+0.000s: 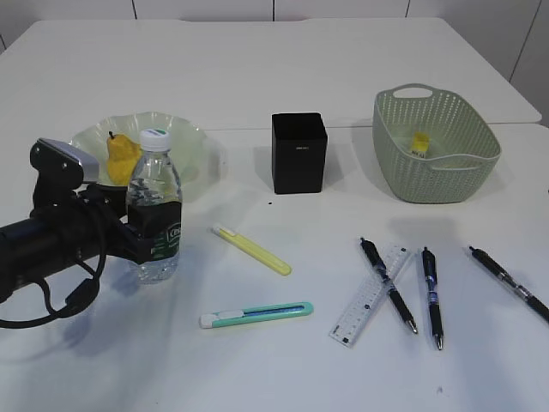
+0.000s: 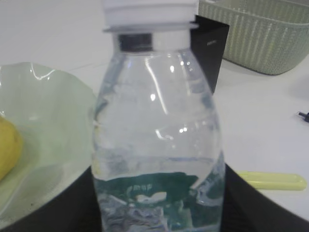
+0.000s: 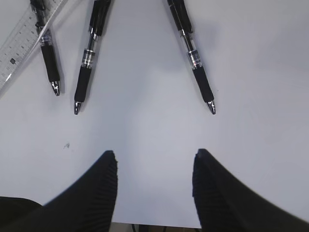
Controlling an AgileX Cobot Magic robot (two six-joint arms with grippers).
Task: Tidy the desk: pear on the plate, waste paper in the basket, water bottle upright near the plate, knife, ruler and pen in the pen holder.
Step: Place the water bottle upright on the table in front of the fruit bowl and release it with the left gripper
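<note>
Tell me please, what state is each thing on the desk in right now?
Bottle: upright, held by left pincer, beside plate.
Pear: on plate.
Paper: in basket.
Holder: upright, nothing sticking out.
Ruler: flat, under a pen.
Two knives: lying flat.
Right pincer: open, empty.

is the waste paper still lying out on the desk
No, the yellow-and-white waste paper lies inside the green basket, not out on the desk.

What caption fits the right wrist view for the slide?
Open right gripper hovers over the white desk, empty, below three black retractable pens and a clear plastic ruler.
</note>
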